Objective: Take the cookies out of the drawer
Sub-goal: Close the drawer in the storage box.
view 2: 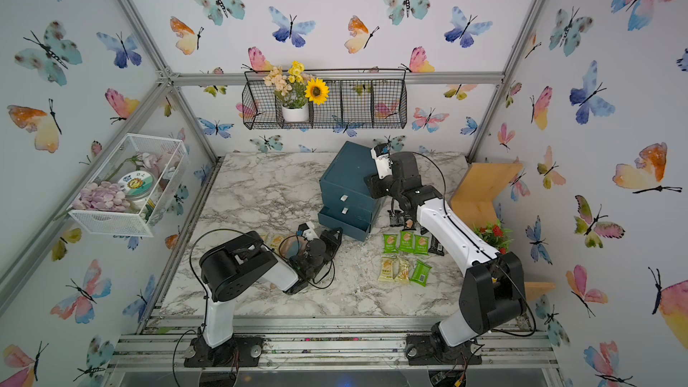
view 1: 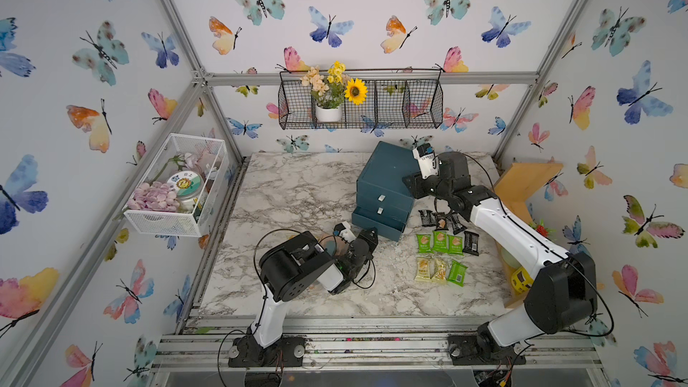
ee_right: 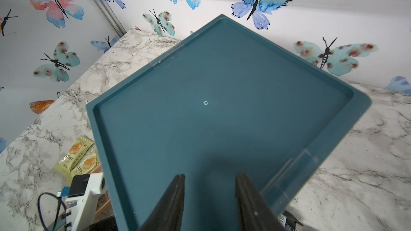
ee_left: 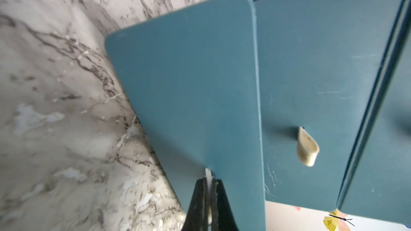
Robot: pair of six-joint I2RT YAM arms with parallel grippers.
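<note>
The teal cabinet [view 1: 383, 176] stands mid-table, and its bottom drawer [view 1: 376, 225] sticks out a little at the front. My left gripper [ee_left: 208, 181] is shut on that drawer's white handle tab, also seen in both top views [view 1: 368, 234] [view 2: 334, 235]. My right gripper [ee_right: 210, 175] hovers open over the cabinet's top [ee_right: 218, 98], holding nothing. Several cookies lie on the table right of the cabinet: green [view 1: 439, 241], yellow [view 1: 424, 269] and black [view 1: 471, 243] packets. Two more yellow packets [ee_right: 76, 158] lie left of the cabinet. The drawer's inside is hidden.
The middle drawer's handle [ee_left: 308, 147] shows next to the held drawer front [ee_left: 189, 85]. A wooden shelf [view 1: 521, 184] stands at the right edge, with a red flower plant [view 2: 491, 234]. A teal and peach item [view 2: 292, 247] lies under my left wrist. Wire baskets hang on the walls.
</note>
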